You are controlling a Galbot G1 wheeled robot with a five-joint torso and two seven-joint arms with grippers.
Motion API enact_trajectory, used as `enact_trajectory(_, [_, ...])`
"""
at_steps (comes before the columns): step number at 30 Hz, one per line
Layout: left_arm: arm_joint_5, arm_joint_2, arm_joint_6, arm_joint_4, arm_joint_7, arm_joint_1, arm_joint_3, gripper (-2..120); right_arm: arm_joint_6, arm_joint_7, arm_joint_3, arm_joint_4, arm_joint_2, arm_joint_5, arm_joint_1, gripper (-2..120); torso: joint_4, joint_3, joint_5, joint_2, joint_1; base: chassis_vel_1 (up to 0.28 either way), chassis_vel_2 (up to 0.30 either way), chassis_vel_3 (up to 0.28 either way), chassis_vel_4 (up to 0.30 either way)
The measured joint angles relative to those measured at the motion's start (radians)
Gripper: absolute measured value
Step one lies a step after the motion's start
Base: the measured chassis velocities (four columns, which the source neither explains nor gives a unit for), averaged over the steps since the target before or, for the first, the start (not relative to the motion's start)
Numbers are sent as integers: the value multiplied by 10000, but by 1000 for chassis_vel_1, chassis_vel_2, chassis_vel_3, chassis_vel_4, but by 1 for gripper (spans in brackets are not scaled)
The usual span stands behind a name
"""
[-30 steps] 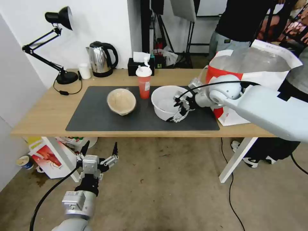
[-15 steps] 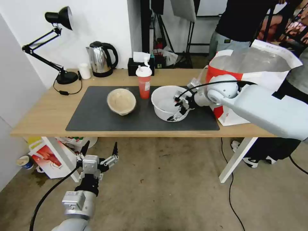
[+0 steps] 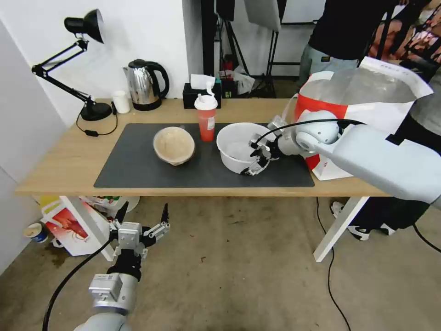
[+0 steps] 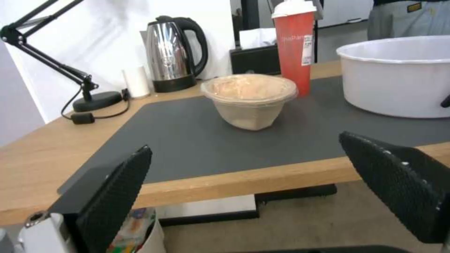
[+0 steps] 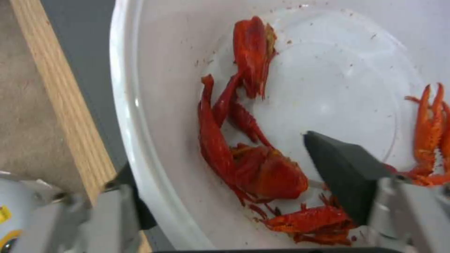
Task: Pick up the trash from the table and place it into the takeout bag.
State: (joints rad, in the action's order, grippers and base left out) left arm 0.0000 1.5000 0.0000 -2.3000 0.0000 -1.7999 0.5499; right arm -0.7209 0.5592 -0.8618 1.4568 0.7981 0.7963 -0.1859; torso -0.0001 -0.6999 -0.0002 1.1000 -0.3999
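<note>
On the dark mat (image 3: 133, 165) of the table (image 3: 59, 161) stand a beige lidded bowl (image 3: 174, 145), a red lidded cup with a straw (image 3: 206, 120) and a wide white bowl (image 3: 234, 142). My right gripper (image 3: 251, 156) is open and straddles the white bowl's near right rim. In the right wrist view one finger (image 5: 347, 175) is inside the white bowl (image 5: 290, 88) beside the red crayfish scraps (image 5: 248, 147), and the other is outside the wall. The takeout bag (image 3: 367, 96) stands open at the table's right end. My left gripper (image 3: 140, 220) hangs open below the table's front edge.
Along the back edge are a black desk lamp (image 3: 87, 69), a steel kettle (image 3: 144, 85), a small white cup (image 3: 121, 101) and a black tissue box (image 3: 201, 94). A red-and-white package (image 3: 69, 230) lies on the floor under the table's left end. A person stands behind the bag.
My right arm has edged slightly left toward the white bowl, with the gripper staying at the rim. The bowl and my left arm have not moved.
</note>
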Motion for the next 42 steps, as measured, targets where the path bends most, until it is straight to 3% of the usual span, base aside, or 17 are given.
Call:
enact_trajectory(19, [0,0,0,0,0,0,0,100,7,-270,-102,-84,60,29,80,0,-1,-2,0,-2,-1,0,0,0,0])
enact_trajectory(42, [0,0,0,0,0,0,0,100,-31,-325,-220,-83,170,437,-597,0,1,-3,1,-2,-1,0,0,0,0])
